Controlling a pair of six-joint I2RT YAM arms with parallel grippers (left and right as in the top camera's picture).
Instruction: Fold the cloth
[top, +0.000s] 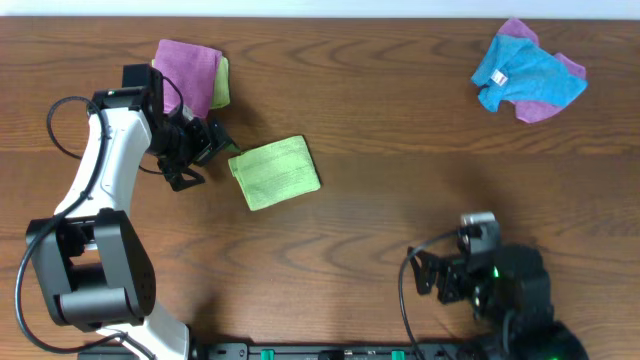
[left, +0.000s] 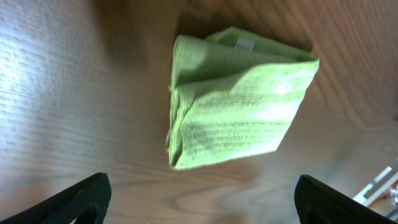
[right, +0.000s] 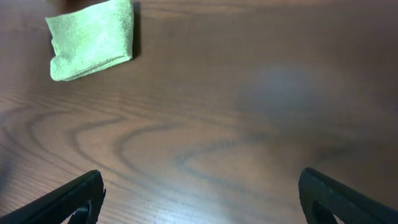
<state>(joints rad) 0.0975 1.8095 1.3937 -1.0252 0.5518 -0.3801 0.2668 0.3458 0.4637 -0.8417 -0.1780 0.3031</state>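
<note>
Wood-grain table (top: 400, 130) carries all items. The cloth (top: 275, 172) lies flat left of centre, folded into a compact rectangle. The left wrist view shows stacked layers along one edge. The left gripper (top: 204, 160) sits just beside the cloth's left edge. Its jaws are spread wide, grip nothing and stand clear of the cloth. The right gripper (top: 422, 275) is at the near right of the table, well apart from the cloth, its jaws likewise spread wide and gripping nothing. A purple cloth (top: 185, 68) lies folded at the far left. A blue cloth (top: 525, 75) lies bunched at the far right.
</note>
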